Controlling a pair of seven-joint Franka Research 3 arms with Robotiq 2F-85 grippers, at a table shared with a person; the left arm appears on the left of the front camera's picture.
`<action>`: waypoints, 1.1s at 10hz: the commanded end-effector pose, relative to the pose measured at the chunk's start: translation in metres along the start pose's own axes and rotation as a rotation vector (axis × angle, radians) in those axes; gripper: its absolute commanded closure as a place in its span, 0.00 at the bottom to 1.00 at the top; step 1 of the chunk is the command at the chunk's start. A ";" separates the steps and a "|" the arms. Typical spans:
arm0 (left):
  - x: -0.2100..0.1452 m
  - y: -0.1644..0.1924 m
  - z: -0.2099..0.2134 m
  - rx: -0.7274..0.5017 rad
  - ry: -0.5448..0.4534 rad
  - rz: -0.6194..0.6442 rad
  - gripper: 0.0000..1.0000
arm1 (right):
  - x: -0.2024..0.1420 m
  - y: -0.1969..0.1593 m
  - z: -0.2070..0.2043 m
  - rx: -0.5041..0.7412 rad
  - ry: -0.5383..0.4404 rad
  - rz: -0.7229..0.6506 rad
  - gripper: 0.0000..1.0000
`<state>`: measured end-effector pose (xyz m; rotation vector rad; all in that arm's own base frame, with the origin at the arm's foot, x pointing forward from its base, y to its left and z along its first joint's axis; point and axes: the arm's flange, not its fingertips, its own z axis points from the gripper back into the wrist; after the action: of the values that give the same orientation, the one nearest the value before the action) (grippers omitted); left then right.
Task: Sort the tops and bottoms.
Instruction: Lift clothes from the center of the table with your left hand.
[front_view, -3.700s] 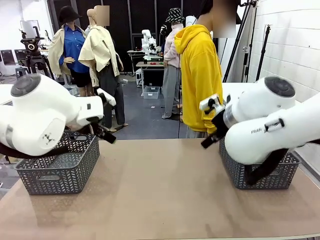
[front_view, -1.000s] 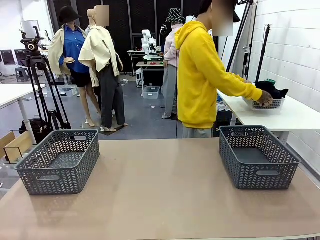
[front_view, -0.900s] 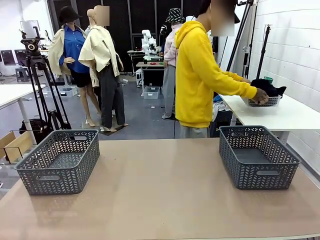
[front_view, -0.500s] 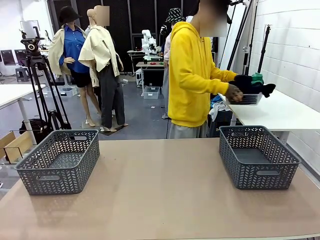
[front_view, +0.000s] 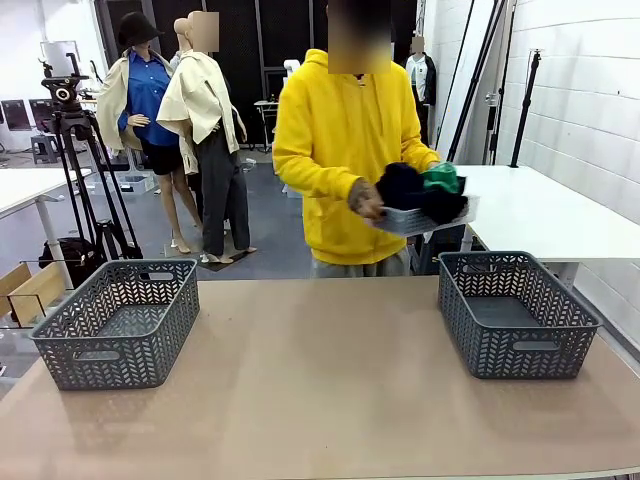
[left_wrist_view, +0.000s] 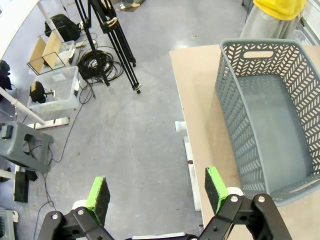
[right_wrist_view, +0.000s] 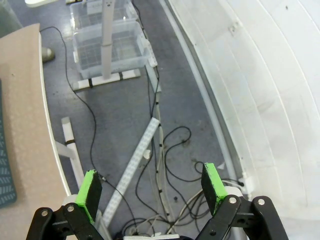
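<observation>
Currently noted: black & green cloth garments (front_view: 404, 186) in pale mesh tray (front_view: 412, 221), person's hand (front_view: 366, 198) clasping rim. Both spread wide: left gripper (left_wrist_view: 156, 192), right gripper (right_wrist_view: 151, 187).

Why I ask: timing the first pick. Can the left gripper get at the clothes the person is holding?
Probably not. The clothes sit in a small basket the person holds beyond the table's far edge; the left gripper hangs open over the floor.

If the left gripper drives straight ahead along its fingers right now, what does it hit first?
Probably the bare grey floor: the open left gripper points down past the edge of the tan table, beside the grey plastic lattice basket. Depth is unclear; the white table foot lies close.
</observation>
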<state>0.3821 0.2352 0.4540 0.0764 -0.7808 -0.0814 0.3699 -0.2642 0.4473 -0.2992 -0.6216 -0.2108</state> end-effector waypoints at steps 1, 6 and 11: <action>-0.002 0.002 0.000 -0.001 -0.001 -0.001 0.00 | 0.000 -0.001 0.000 0.001 0.005 0.011 0.00; -0.002 0.002 0.000 -0.001 -0.001 -0.001 0.00 | 0.000 -0.001 0.000 0.001 0.005 0.011 0.00; -0.002 0.002 0.000 -0.001 -0.001 -0.001 0.00 | 0.000 -0.001 0.000 0.001 0.005 0.011 0.00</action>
<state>0.3821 0.2351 0.4541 0.0765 -0.7808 -0.0815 0.3699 -0.2642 0.4473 -0.2992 -0.6215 -0.2107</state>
